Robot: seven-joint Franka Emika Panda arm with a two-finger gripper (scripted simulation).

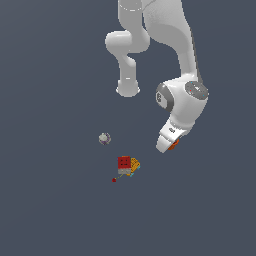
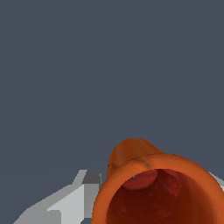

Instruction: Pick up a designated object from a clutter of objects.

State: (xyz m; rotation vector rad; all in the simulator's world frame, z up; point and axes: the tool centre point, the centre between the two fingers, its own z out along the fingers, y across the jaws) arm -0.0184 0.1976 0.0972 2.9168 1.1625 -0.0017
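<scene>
Spanning whole scene: flat grey-blue surface (image 1: 50,210) (plain, featureless); no walls visible.

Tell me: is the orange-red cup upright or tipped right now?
Tipped. The wrist view looks into the orange-red cup's hollow mouth at the gripper; the exterior view shows only an orange sliver there.

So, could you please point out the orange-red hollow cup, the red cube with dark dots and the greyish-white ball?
Orange-red hollow cup (image 2: 131,154): wrist view, outer wall above the rim.
Red cube with dark dots (image 1: 124,162): exterior view, its facing side.
Greyish-white ball (image 1: 104,138): exterior view, centre.
</scene>
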